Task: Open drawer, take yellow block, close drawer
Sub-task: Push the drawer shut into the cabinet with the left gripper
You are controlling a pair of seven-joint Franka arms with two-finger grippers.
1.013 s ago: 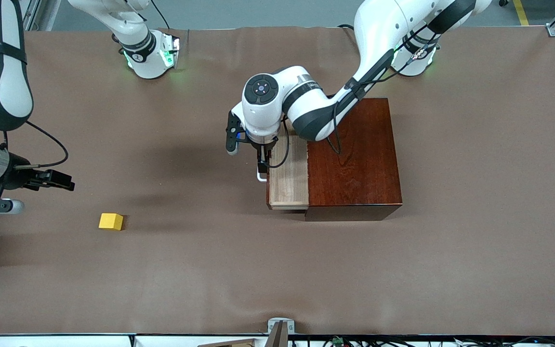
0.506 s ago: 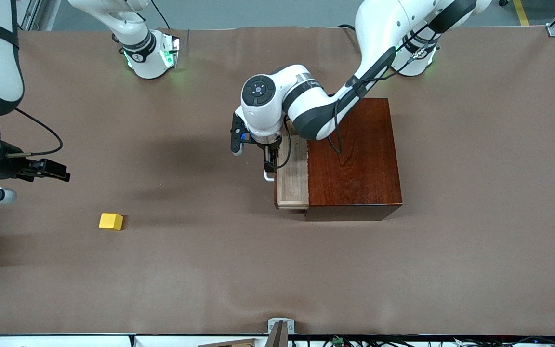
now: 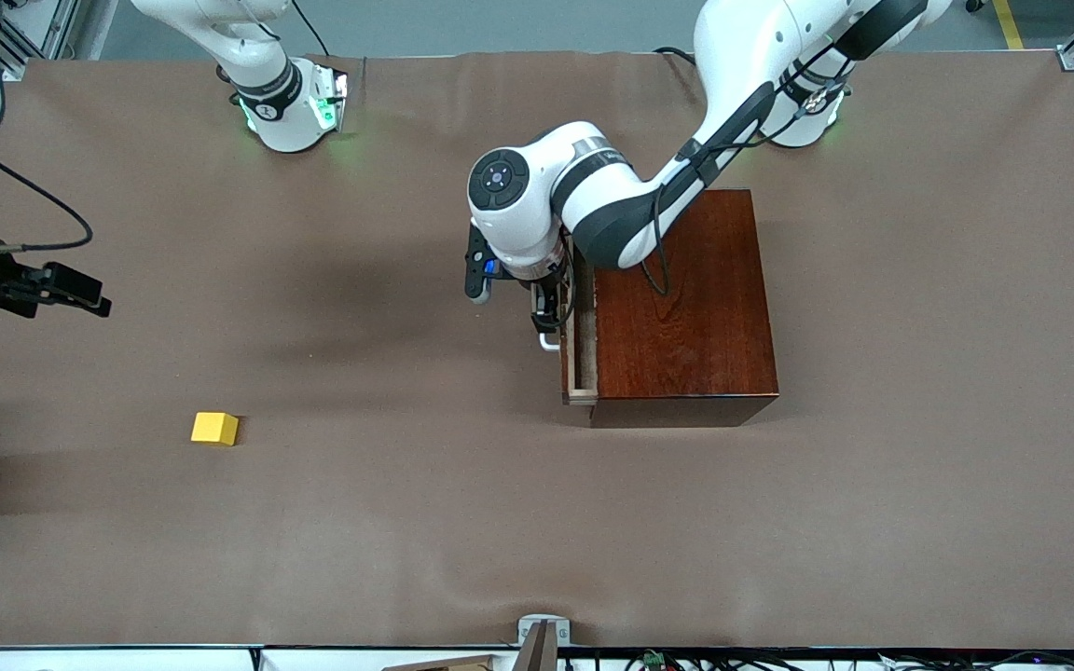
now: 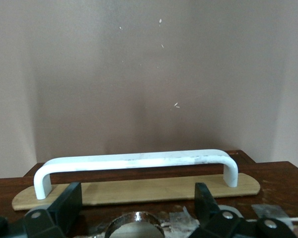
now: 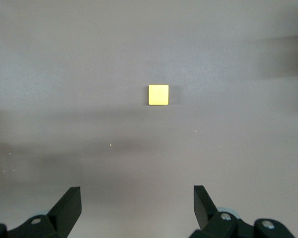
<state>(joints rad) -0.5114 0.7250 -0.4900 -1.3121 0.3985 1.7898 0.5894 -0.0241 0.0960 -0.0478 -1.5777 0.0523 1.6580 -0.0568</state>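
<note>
The drawer point(image 3: 580, 347) sticks out of the mahogany cabinet point(image 3: 686, 308) by only a narrow strip of pale wood. My left gripper point(image 3: 546, 322) is at the drawer's dark front, right by the white handle point(image 4: 139, 161). It point(image 4: 137, 197) is open, its fingers wide apart on either side of the handle's middle with nothing between them. The yellow block point(image 3: 214, 429) lies on the bare table toward the right arm's end, far from the cabinet. My right gripper point(image 3: 101, 304) hangs open in the air near that end, and the yellow block point(image 5: 158, 94) shows in its view ahead of the gripper point(image 5: 137, 198).
A brown mat point(image 3: 406, 522) covers the whole table. The two arm bases point(image 3: 290, 112) stand along the edge farthest from the front camera. A small metal bracket point(image 3: 542, 634) sits at the table edge nearest the front camera.
The drawer has slid most of the way into the cabinet, with my left gripper moving along at its handle. My right gripper has drawn back from the block toward the table's end.
</note>
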